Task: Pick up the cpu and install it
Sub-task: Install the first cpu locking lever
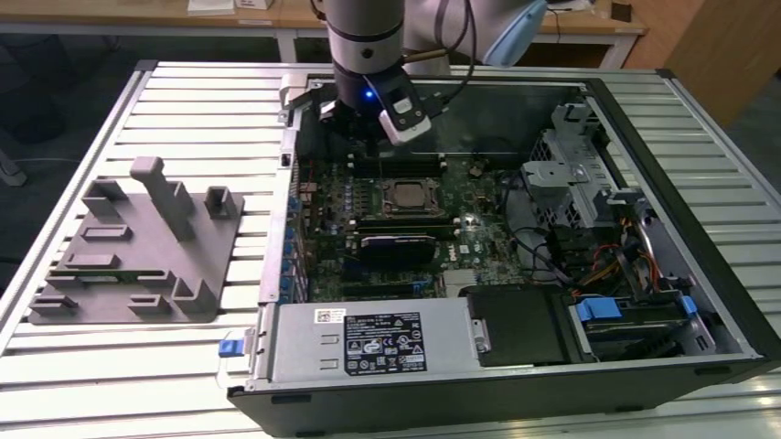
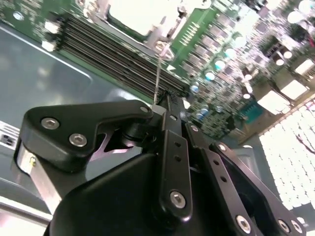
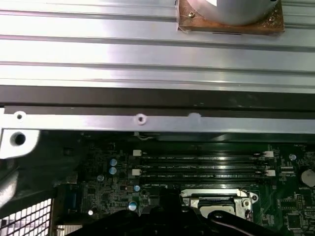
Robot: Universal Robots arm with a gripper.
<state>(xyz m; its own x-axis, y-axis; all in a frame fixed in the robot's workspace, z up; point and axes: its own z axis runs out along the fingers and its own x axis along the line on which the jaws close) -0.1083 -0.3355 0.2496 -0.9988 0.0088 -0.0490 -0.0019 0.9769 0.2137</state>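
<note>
Slatted metal table (image 1: 183,101), wooden desks (image 1: 146,18) behind, open computer case (image 1: 488,407), cpu (image 1: 404,196) in socket (image 1: 382,198), gripper (image 2: 166,102) above, fingers (image 2: 172,140) together

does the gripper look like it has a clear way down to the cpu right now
Likely yes: the cpu lies uncovered on the motherboard in the open case, and the gripper hangs close by, above the memory slots, with nothing between them.

the cpu (image 1: 407,195) is a small square chip with a dull silver top. it lies flat inside the socket frame (image 1: 382,196) on the motherboard (image 1: 488,238), at 6 o'clock of the memory slots (image 1: 409,168) in the exterior view.
</note>
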